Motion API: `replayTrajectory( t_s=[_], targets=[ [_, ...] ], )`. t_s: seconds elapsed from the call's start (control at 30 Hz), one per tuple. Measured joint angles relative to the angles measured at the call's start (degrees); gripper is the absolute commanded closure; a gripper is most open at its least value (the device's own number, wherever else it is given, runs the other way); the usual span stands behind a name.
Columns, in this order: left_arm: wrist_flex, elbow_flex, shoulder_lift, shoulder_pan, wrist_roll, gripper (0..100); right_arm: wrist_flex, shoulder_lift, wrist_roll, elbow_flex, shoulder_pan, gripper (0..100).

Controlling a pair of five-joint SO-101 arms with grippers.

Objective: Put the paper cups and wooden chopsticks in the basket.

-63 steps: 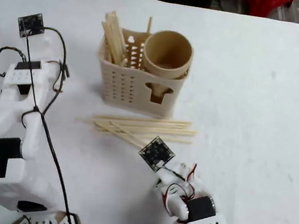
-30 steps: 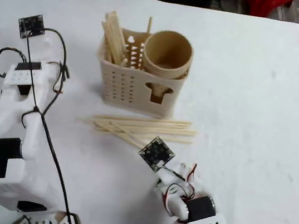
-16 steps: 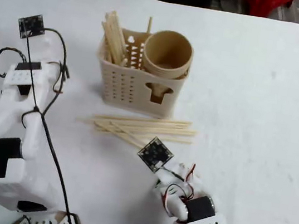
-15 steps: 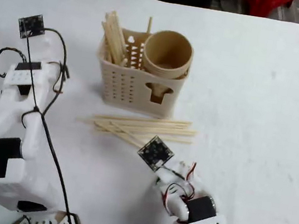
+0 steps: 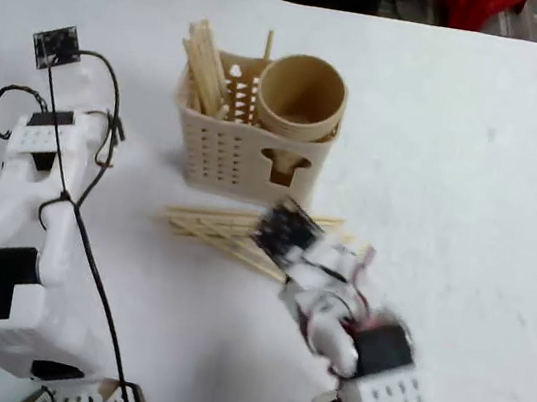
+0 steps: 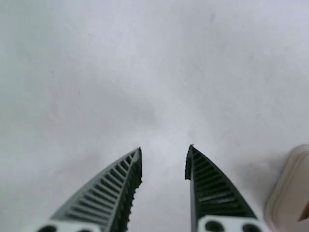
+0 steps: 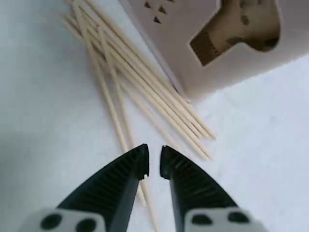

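The left gripper [image 6: 164,149] hangs open over the desk [image 6: 145,58]. Beside the basket [image 5: 224,159], cup [image 5: 301,95] already inside, loose chopsticks [image 5: 210,223] lie just ahead of the right gripper [image 7: 154,151], jaws barely parted. It should widen, straddle the bundle crosswise near mid-length, then pinch.

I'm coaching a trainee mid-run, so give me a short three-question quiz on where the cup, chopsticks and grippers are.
1. True or false: the paper cup stands inside the basket.
2. The loose chopsticks lie: A) on the table beside the basket; B) inside the cup; C) across the basket's rim.
3. Fill in: the ___ gripper hangs over the loose chopsticks.
Key: 1 true; 2 A; 3 right gripper.
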Motion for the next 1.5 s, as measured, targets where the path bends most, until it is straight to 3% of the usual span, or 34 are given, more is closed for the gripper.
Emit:
replayTrajectory(
  t_s=[0.23,0.53,0.93,1.1,1.33,1.5],
  targets=[
    [0.0,0.0,0.0,0.0,0.0,83,-7.3,29.45,0.26,-10.29,-9.14,87.1],
    [0.0,0.0,0.0,0.0,0.0,83,-22.95,53.1,0.26,-13.01,-9.41,87.2],
    [0.0,0.0,0.0,1.41,0.0,83,-29.63,62.86,0.26,-13.89,-8.62,87.3],
    [0.0,0.0,0.0,1.41,0.0,83,-29.8,63.65,0.26,-14.07,-8.62,98.4],
    [0.0,0.0,0.0,1.41,0.0,83,-29.63,62.68,0.53,-14.07,-6.86,98.2],
    [0.0,0.0,0.0,1.41,0.0,83,-25.49,54.15,-1.32,-13.98,-5.27,98.2]
  ],
)
